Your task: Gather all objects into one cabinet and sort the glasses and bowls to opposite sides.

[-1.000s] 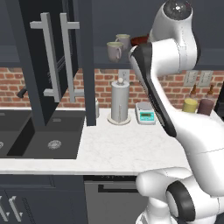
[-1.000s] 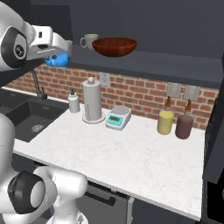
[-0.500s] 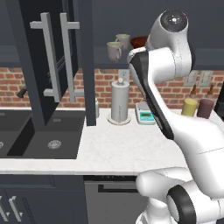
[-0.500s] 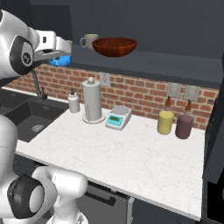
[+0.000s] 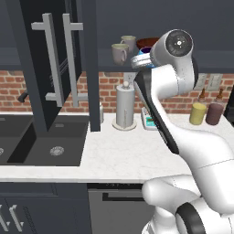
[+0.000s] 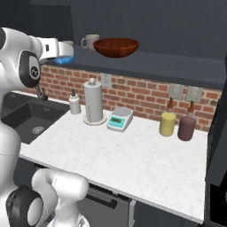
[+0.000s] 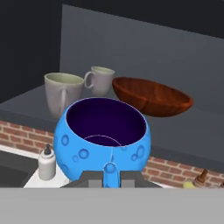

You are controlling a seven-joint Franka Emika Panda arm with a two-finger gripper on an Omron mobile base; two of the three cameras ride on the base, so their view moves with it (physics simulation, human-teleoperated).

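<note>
My gripper (image 7: 112, 174) is shut on the handle of the small blue mug (image 7: 103, 136), holding it in the air just in front of the open cabinet's shelf (image 7: 26, 106). On that shelf stand two pale mugs (image 7: 63, 92) (image 7: 101, 80) at the left, with the wide brown bowl (image 7: 152, 96) to their right. The right base view shows the gripper (image 6: 60, 54) with the blue mug (image 6: 65, 59) left of one mug (image 6: 91, 41) and the brown bowl (image 6: 116, 46). In the left base view the mugs (image 5: 119, 53) sit beside my arm.
The cabinet's open door (image 5: 51, 59) with silver bar handles juts out at the left. Below on the counter stand a paper-towel holder (image 6: 93, 102), a soap bottle (image 6: 74, 103), a scale (image 6: 119, 119) and two bottles (image 6: 167, 123). A sink (image 5: 50, 146) lies left.
The arm's upper joint has dropped lower, and the hand has edged the blue mug slightly toward the shelf. The grip stays the same.
</note>
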